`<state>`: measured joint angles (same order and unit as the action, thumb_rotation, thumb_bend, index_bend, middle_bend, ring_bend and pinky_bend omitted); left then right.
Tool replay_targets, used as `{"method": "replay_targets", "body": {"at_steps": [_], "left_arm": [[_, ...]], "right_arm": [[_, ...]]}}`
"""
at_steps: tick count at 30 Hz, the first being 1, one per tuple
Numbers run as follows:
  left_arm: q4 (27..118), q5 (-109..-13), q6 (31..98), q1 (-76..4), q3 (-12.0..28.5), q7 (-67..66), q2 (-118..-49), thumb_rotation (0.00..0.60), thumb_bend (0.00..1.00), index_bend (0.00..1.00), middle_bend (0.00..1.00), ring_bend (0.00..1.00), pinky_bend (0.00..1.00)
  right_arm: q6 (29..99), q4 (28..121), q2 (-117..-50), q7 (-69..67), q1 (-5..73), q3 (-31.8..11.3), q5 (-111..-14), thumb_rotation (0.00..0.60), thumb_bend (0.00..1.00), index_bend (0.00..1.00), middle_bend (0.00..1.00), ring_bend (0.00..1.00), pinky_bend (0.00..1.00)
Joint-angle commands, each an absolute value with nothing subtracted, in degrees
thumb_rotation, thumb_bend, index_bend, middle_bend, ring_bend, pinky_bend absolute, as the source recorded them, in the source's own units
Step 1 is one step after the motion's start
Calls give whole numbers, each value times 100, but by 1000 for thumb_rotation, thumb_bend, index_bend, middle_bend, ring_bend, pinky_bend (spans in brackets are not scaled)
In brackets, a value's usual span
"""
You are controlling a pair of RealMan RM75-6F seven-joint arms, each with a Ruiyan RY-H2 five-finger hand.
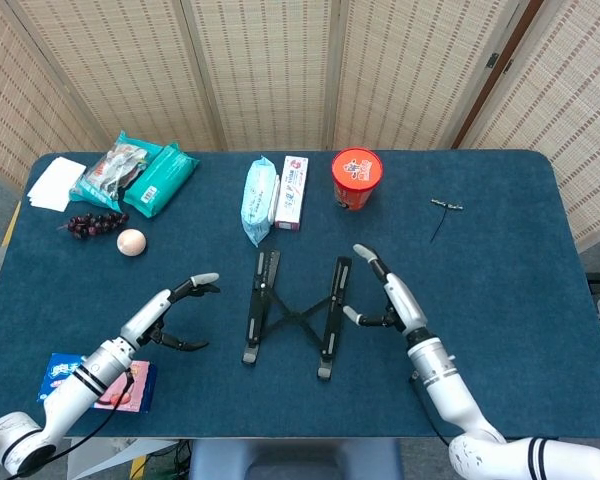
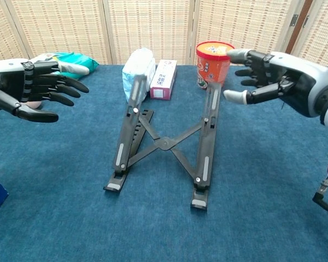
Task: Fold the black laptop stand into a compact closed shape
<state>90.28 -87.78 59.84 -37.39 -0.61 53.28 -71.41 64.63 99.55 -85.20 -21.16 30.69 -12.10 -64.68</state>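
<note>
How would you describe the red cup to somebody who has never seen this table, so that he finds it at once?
Look at the far edge of the blue table, near the middle. The red cup stands there, right of a white box and a pale blue packet. It is the only round, red thing.

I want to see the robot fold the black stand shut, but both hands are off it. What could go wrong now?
1. The stand is still partly raised with its two rails apart and the cross bars spread. Pushed from one side only, it may slide on the table instead of closing.
2. The right hand hovers near the orange cup; a wide swing could knock it.
3. The left hand is open and well to the side, so it may arrive late to steady its rail.
</note>
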Motion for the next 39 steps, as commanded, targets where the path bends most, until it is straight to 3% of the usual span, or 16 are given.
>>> {"method": "replay_targets", "body": {"at_steps": [1, 8, 18, 24, 39], "left_arm": [[8968, -8718, 5827, -3804, -14, 5016, -7140, 600, 139, 109, 224, 169, 168], [8549, -8432, 5414, -4069, 191, 3411, -7358, 600, 139, 111, 225, 170, 168], [8131, -7969, 5066, -4266, 359, 1698, -7775, 600, 139, 111, 222, 170, 168], [7672, -7984, 4994, -4388, 400, 1222, -8133, 600, 139, 111, 219, 169, 158], [6204, -8354, 4808, -4780, 405, 1368, -9345, 600, 139, 61, 171, 146, 135]], "right_arm": [[7102, 9877, -8442, -2055, 2775, -1211, -7216, 600, 176, 0, 0, 0, 10], [7116, 9746, -7745, -1297, 2786, -614, -8605, 600, 175, 0, 0, 0, 3], [6210, 9514, -7259, 138, 3159, -346, -8779, 600, 124, 0, 0, 0, 3], [5951, 9145, -7425, 637, 3287, -251, -8808, 600, 94, 0, 0, 0, 3], [6266, 8341, -8360, 1509, 3217, -188, -8983, 600, 64, 0, 0, 0, 1]]}}
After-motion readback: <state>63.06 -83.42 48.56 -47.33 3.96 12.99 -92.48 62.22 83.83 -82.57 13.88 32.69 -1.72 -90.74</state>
